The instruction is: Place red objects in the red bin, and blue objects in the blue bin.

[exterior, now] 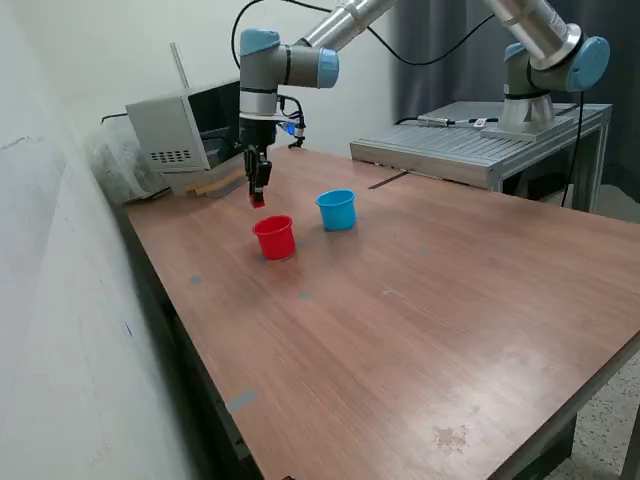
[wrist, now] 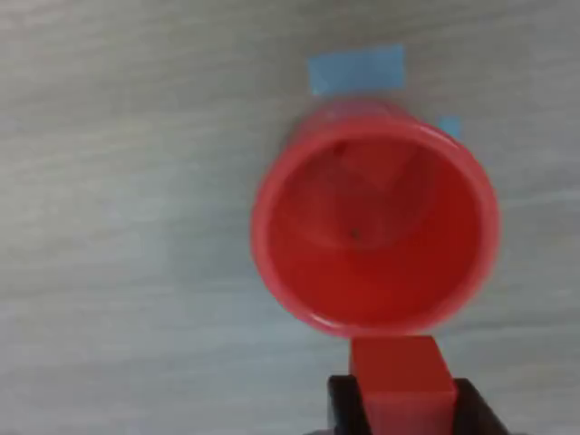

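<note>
My gripper point(exterior: 258, 192) is shut on a small red cube point(exterior: 257, 201) and holds it above the table, just behind the red bin point(exterior: 275, 238). In the wrist view the red cube point(wrist: 401, 381) sits between the dark fingers point(wrist: 341, 410), beside the rim of the open red bin point(wrist: 374, 236). A faint angular red shape lies inside the bin; I cannot tell what it is. The light-blue bin point(exterior: 337, 210) stands upright to the exterior view's right of the red bin. No blue cubes are in view.
A white box-shaped device point(exterior: 170, 130) and clutter stand at the table's back left. A metal platform point(exterior: 470, 145) with a second arm's base point(exterior: 540, 85) is at the back right. Small blue tape marks point(wrist: 355, 69) lie on the wooden table point(exterior: 430, 300).
</note>
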